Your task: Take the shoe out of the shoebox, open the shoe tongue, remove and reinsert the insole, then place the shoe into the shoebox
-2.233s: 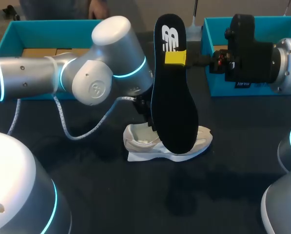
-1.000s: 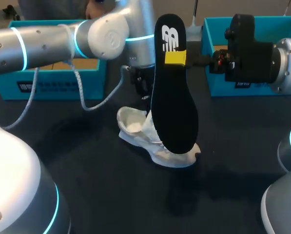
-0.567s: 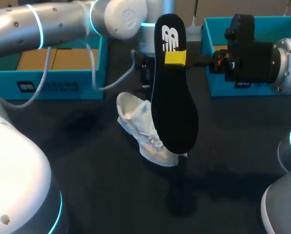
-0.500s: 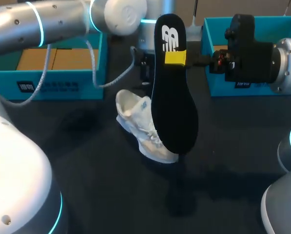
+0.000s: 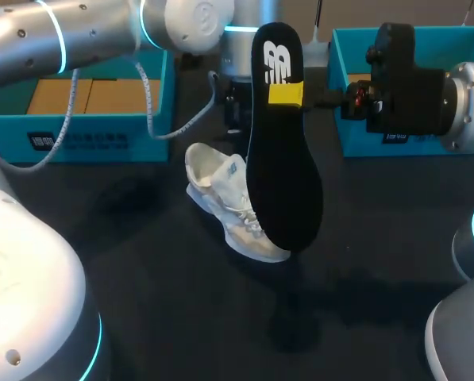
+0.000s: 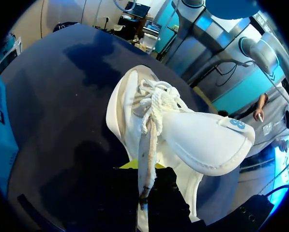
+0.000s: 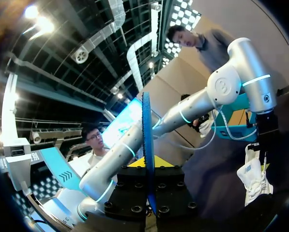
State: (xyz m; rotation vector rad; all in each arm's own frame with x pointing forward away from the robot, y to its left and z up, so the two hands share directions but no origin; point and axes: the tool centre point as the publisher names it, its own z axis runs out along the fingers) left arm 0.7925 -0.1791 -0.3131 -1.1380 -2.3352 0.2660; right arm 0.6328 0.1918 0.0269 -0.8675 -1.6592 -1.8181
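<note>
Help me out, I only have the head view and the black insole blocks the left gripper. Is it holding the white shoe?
Observer: It looks so. In the left wrist view, a thin strip of the shoe runs into the left gripper, pinched between its fingers.
Operator: Is the tongue open?
Observer: The tongue is pulled back out of the opening, with the laces bunched ahead of it.
Operator: And is the insole gripped from both sides?
Observer: Yes. In the right wrist view, the insole stands edge-on between the fingers of the right gripper.
</note>
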